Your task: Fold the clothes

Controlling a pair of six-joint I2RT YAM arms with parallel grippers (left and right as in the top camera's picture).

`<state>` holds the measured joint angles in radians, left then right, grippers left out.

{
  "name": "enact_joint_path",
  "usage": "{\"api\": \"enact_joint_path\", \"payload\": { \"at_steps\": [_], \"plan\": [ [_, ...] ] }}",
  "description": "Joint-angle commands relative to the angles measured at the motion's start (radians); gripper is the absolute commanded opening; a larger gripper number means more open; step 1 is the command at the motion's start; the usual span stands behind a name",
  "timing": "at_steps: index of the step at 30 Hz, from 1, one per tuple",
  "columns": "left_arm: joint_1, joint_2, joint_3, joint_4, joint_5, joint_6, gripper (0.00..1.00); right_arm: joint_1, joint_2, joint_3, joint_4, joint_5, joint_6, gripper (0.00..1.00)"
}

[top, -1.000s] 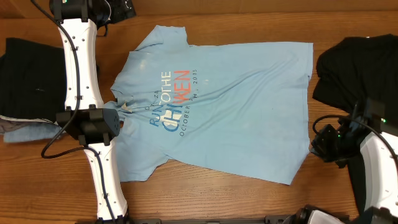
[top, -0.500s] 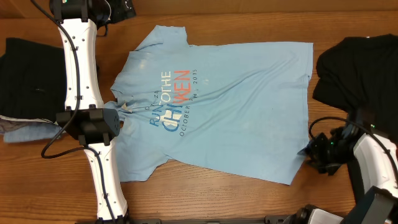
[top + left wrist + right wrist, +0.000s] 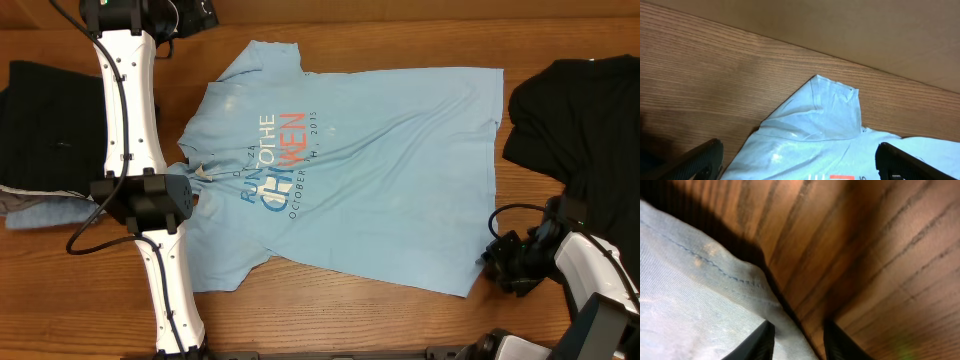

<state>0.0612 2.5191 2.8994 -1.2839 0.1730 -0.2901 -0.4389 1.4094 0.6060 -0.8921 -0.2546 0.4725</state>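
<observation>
Lower right of the overhead view: the right end effector [image 3: 492,262] is sitting low at the bottom corner of the light blue T-shirt [image 3: 400,200]. In its wrist view the stitched hem [image 3: 730,280] is running down toward the gap between the two dark fingertips [image 3: 760,340]. The jaws are standing only partly apart, too wide to be pinching such thin cloth. Nothing is being held.

Step in hand, by my reading: taking hold of the hem corner to pull the shirt straight. No fold is made yet. The shirt is lying spread flat in the middle of the wooden surface [image 3: 400,40], lettering [image 3: 280,160] facing up.

Next move likely calls for closing on the hem edge alone, low enough to catch the cloth off the wood, then tugging it a little to straighten the cloth.

Farther up, at upper left: the left end effector [image 3: 800,162] is hanging fully open over bare wood beside one sleeve [image 3: 832,107], touching nothing.

Far edges: a black shirt [image 3: 580,110] is lying at the right. A dark folded pile [image 3: 40,120] is resting at the left.
</observation>
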Motion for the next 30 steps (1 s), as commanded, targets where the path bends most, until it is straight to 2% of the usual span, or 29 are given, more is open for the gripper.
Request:
{"api": "enact_joint_path", "payload": {
  "at_steps": [1,3,8,14,20,23,30],
  "plan": [
    [0.004,-0.013,0.014,0.002,0.011,-0.017,1.00,-0.006,0.002,-0.006,0.006,0.014,0.018,0.13],
    [0.004,-0.013,0.014,0.002,0.011,-0.017,1.00,-0.006,0.002,-0.006,0.010,0.012,0.014,0.06],
    [0.004,-0.013,0.014,0.002,0.011,-0.017,1.00,-0.006,0.001,0.005,-0.018,0.004,0.001,0.04],
    [0.004,-0.013,0.014,0.002,0.011,-0.017,1.00,0.017,-0.001,0.109,-0.130,0.068,-0.007,0.04],
    [0.004,-0.013,0.014,0.002,0.011,-0.017,1.00,0.119,-0.001,0.238,-0.211,0.074,-0.006,0.04],
    [0.004,-0.013,0.014,0.002,0.011,-0.017,1.00,0.169,-0.001,0.245,-0.217,0.064,0.002,0.04],
    [0.004,-0.013,0.014,0.002,0.011,-0.017,1.00,0.357,0.000,0.244,-0.091,-0.062,0.003,0.04]
  ]
}}
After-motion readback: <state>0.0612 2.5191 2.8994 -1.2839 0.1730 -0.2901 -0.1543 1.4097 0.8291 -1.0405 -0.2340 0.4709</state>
